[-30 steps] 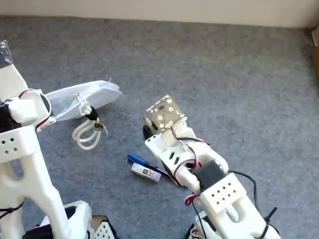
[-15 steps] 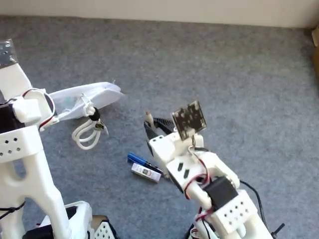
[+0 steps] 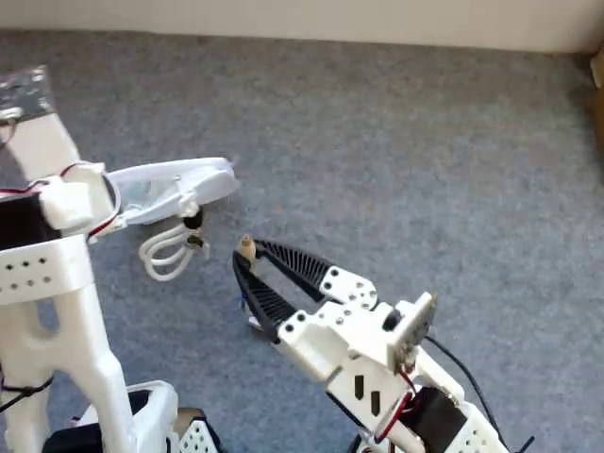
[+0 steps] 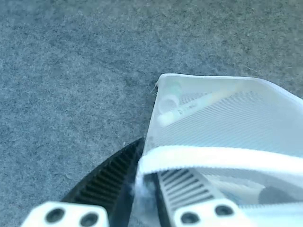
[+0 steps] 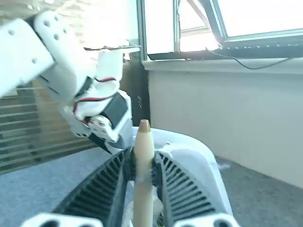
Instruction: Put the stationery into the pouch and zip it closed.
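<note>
1. Left gripper (image 4: 144,165) is clamped on the rim of the mesh pouch (image 3: 179,184), which is held up on the left.
2. Right gripper (image 3: 248,260) is pinching a pencil (image 5: 143,142), tip near the pouch.
3. Pencil's probably light and stiff. The pouch looks floppy, so I'd grab it by the rim.
</note>
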Tool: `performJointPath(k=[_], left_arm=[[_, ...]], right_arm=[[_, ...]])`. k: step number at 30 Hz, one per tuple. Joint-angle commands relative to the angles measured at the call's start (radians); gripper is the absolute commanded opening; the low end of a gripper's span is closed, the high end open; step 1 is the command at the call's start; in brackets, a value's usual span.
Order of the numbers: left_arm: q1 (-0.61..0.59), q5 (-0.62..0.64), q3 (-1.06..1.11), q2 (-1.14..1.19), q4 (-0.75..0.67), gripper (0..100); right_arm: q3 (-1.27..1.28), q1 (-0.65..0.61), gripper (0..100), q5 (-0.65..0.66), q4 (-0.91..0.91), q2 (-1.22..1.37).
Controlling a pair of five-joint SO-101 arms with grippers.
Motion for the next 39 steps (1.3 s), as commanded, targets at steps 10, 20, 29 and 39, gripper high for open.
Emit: performJointPath(k=[10, 20, 29, 39], left_arm=[[0.150, 0.012, -0.028, 0.019, -0.008, 1], [0.147, 0.012, -0.027, 0.021, -0.008, 1], [0.147, 0.012, -0.025, 0.021, -0.008, 1], [0.147, 0.012, -0.025, 0.021, -0.008, 1]], right_arm=[[-0.008, -0.036, 0.5, -0.002, -0.223, -0.077], [-0.008, -0.036, 0.5, -0.002, -0.406, -0.074], [-0.180, -0.033, 0.5, -0.002, -0.475, 0.154], [-0.415, -0.031, 0.5, -0.002, -0.532, 0.504]])
